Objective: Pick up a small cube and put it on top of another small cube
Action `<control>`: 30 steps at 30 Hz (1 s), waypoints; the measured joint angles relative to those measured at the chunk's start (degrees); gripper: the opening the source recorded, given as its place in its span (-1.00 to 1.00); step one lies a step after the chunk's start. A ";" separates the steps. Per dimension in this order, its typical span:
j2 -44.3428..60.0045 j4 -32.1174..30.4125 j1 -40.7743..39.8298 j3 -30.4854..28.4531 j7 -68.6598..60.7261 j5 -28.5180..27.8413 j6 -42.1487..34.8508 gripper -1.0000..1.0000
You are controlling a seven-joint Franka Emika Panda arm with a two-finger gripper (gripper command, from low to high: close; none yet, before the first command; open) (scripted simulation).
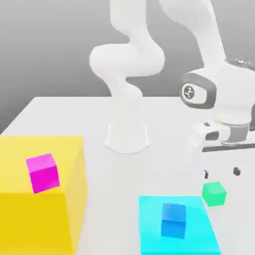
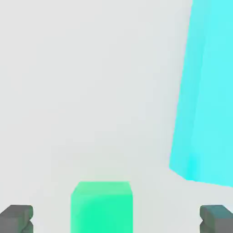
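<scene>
Hand (image 2: 116, 219) hovering open over green cube (image 2: 102, 210), lining up the pick; next move needing straight descent, then closing.

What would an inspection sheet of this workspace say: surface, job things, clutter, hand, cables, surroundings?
Surface: plain pale tabletop, no marks made out
Job things: small green cube on the tabletop, beside the cyan slab; blue cube resting on the cyan slab; nothing stacked on either cube
Clutter: big yellow block at the exterior view's left, magenta cube on it, tilted in the picture
Hand: open, above the green cube, its two fingers apart, nothing held
Cables: nothing seen
Surroundings: white arm base standing on the tabletop, plain grey backdrop
</scene>
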 joint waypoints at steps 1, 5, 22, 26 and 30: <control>1.62 0.27 1.07 -1.37 1.52 -1.83 1.11 0.00; 7.88 1.80 6.68 -8.58 7.40 -9.42 5.51 0.00; -0.23 -0.39 2.85 -2.21 -1.13 1.92 0.10 -1.00; -4.02 4.42 -2.98 -6.13 -4.38 4.54 -8.50 -1.00; -7.10 11.36 -12.35 -10.33 -7.31 6.23 -18.44 -1.00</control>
